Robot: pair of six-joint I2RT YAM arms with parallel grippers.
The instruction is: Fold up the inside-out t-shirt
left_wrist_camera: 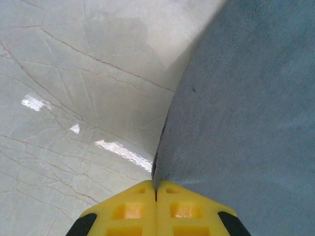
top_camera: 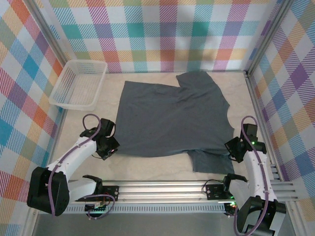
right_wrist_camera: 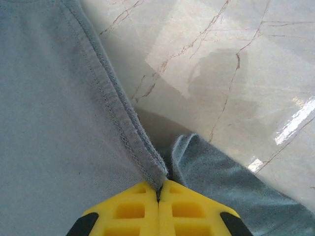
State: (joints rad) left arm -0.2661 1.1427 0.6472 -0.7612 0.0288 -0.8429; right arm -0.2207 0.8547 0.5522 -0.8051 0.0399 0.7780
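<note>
Right now you have the t-shirt (top_camera: 172,118) spread flat just right of the basket (top_camera: 74,104). Your left gripper (left_wrist_camera: 156,191) is clamped on its basket-side edge, and your right gripper (right_wrist_camera: 158,191) is clamped on the seamed edge farthest from the basket.

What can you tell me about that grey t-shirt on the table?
The t-shirt is plain slate blue-grey soft cloth, lightly wrinkled, spread flat on the pale table, one short sleeve pointing far, one near. A stitched seam shows along one edge. The left gripper is shut on its near left edge, the right gripper on the seam by the near sleeve.
</note>
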